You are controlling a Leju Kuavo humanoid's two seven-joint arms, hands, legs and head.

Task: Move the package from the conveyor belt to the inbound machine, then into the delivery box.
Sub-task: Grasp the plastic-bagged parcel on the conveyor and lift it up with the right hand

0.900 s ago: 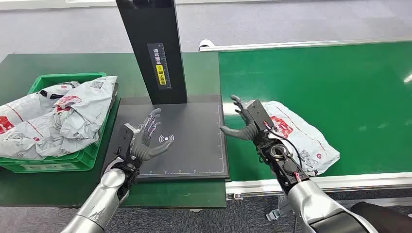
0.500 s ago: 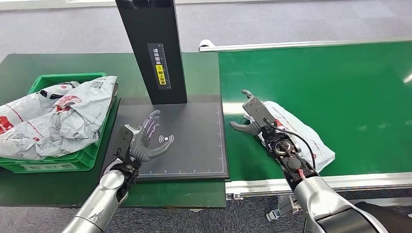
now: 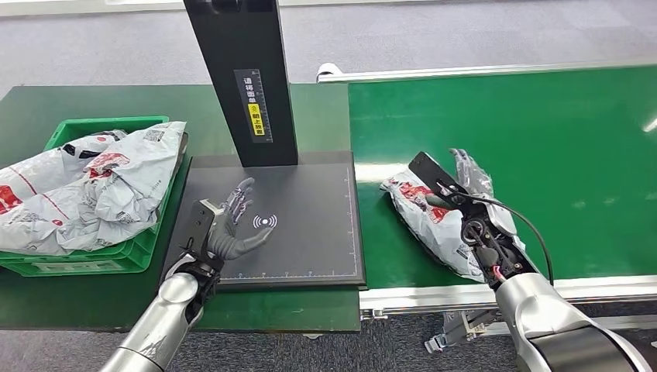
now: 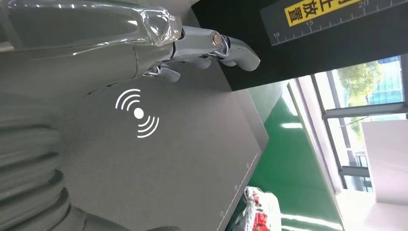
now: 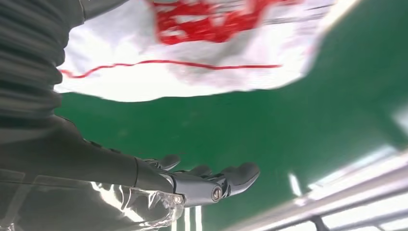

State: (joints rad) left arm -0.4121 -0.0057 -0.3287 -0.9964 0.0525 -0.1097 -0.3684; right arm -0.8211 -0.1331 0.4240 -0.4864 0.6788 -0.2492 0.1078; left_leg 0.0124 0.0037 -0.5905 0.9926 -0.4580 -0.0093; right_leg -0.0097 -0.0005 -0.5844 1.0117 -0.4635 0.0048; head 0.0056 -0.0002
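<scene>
A grey-white package [image 3: 422, 215] with red print lies bunched up on the green conveyor belt [image 3: 558, 139], near its left end. My right hand [image 3: 452, 188] is tilted on edge against the package's right side, and part of the bag [image 3: 472, 167] shows behind it. In the right wrist view its fingers [image 5: 211, 185] are stretched out straight over the belt [image 5: 250, 130], with the package [image 5: 192, 53] a gap away on the thumb side. My left hand [image 3: 232, 223] hovers open, palm facing right, over the inbound machine's dark plate [image 3: 314, 248]. Its fingers [image 4: 231, 48] hold nothing.
The machine's black column [image 3: 248, 77] rises behind the plate. A green delivery box [image 3: 77, 263], heaped with several grey packages [image 3: 93, 186], stands left of the plate. The belt's metal rail [image 3: 434, 294] runs along the near side. The package [image 4: 257, 211] shows past the plate's edge.
My right hand has swung right from the package's left end to its right side and turned on edge. The package has been pushed left and bunched up. The left hand has stayed still.
</scene>
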